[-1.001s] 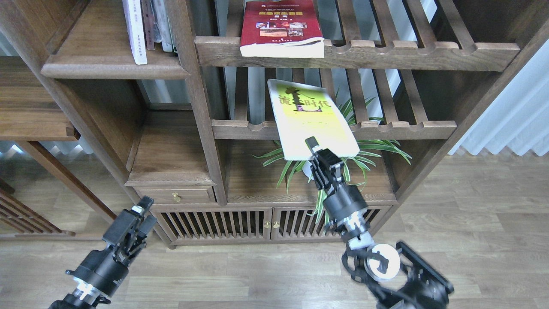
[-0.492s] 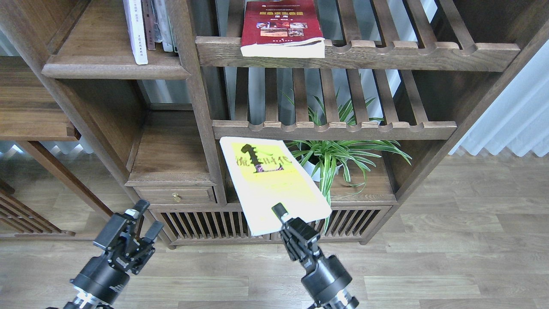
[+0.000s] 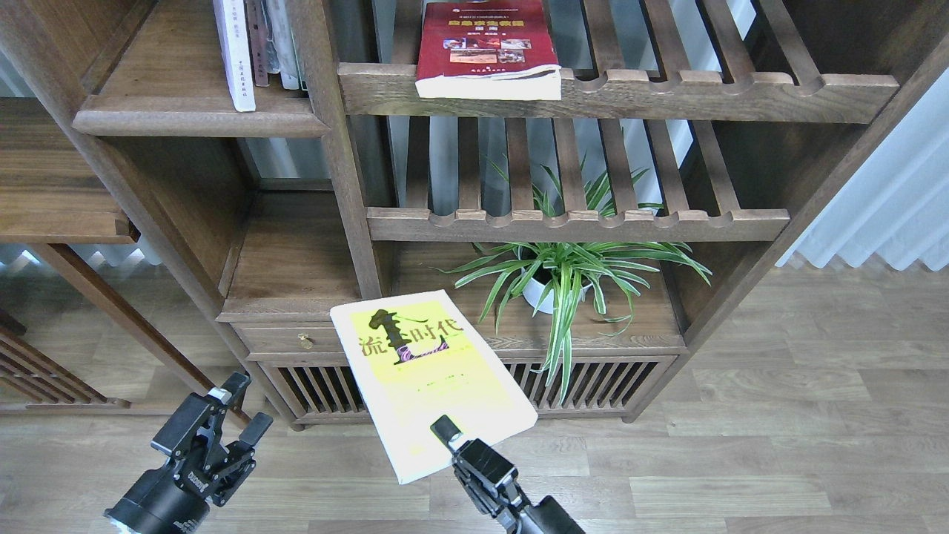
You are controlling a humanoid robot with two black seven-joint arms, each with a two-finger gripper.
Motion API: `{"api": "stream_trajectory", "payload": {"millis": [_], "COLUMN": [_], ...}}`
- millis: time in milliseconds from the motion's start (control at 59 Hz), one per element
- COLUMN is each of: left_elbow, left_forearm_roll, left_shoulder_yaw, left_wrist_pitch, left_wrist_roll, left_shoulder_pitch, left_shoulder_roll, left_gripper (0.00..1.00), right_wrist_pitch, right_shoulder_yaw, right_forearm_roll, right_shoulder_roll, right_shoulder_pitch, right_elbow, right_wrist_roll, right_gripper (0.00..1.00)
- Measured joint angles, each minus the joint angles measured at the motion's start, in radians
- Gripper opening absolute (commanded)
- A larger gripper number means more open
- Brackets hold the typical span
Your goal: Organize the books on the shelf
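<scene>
Up front, the solid shelf (image 3: 200, 115) at upper left carries upright books, a white-spined one (image 3: 236, 55) nearest. On the slatted rack (image 3: 615, 93) lies the dark red book (image 3: 485, 48), flat. My right gripper (image 3: 445, 432) pinches the yellow-green book (image 3: 430, 378) by its near edge, held in the air before the cabinet doors. My left gripper (image 3: 230, 408) hangs spread apart, holding nothing.
</scene>
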Motion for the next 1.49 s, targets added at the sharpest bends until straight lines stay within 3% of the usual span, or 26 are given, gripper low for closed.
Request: {"api": "stream_trajectory", "payload": {"millis": [526,1340,1493], "left_elbow": [0.008,0.100,0.102], "left_forearm_roll": [0.002,0.050,0.056], "left_shoulder_yaw": [0.128,0.182,0.218], "left_wrist_pitch": [0.000,0.000,0.000], "left_wrist_roll": [0.001,0.011,0.010], "left_shoulder_pitch": [-0.076,-0.179,-0.193], "left_shoulder_roll": [0.010,-0.003,-0.002], "left_gripper": [0.98,0.95,0.83], "right_wrist_pitch": [0.000,0.000,0.000], "right_shoulder_yaw": [-0.052,-0.052,-0.052], "right_forearm_roll": [-0.036,-0.046,-0.046], "right_shoulder_roll": [0.001,0.001,0.001], "right_shoulder_pitch": [-0.009,-0.021,-0.021], "right_elbow": [-0.021,-0.017,-0.016], "right_wrist_roll": [-0.019,-0.024,-0.024], "right_gripper": [0.05,0.05,0.05]}}
